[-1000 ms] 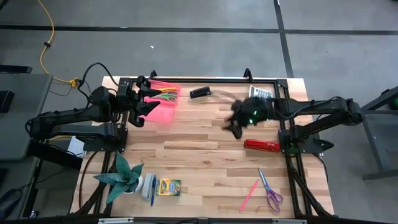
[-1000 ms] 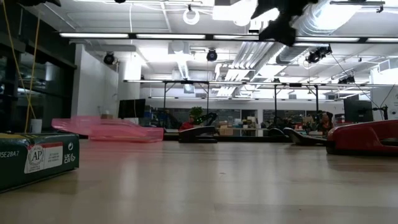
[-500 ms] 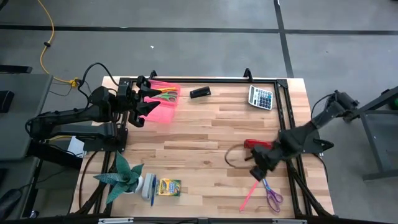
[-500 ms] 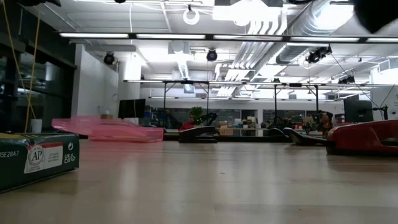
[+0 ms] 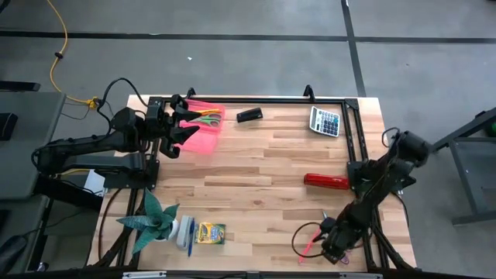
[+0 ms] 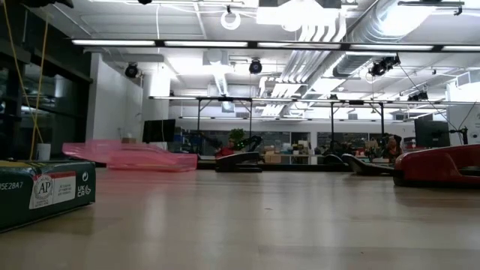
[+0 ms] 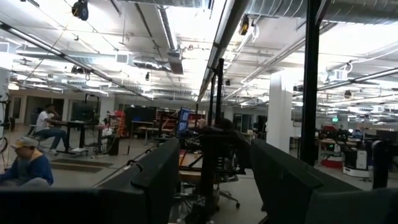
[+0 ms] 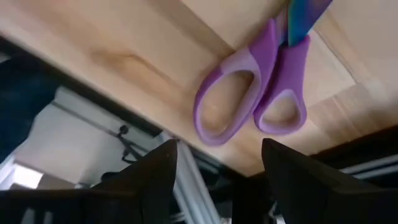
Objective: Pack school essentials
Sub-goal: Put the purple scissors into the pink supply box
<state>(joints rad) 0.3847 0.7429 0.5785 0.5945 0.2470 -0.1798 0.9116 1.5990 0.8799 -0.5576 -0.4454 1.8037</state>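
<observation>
The right gripper (image 5: 335, 242) hangs over the purple-handled scissors (image 8: 258, 93) at the table's (image 5: 263, 170) five o'clock corner, fingers spread, hiding most of them from above; their blades, cut off in the wrist view, point toward twelve. The left gripper (image 5: 182, 124) is held empty, high above the pink pouch (image 5: 203, 133) at eleven o'clock. The crayon box (image 5: 210, 232) label is unreadable.

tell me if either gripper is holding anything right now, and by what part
The right gripper holds nothing: its fingers are open above the purple-handled scissors, not touching them. The left gripper is high above the table, clear of the pink pouch; it holds nothing.
</observation>
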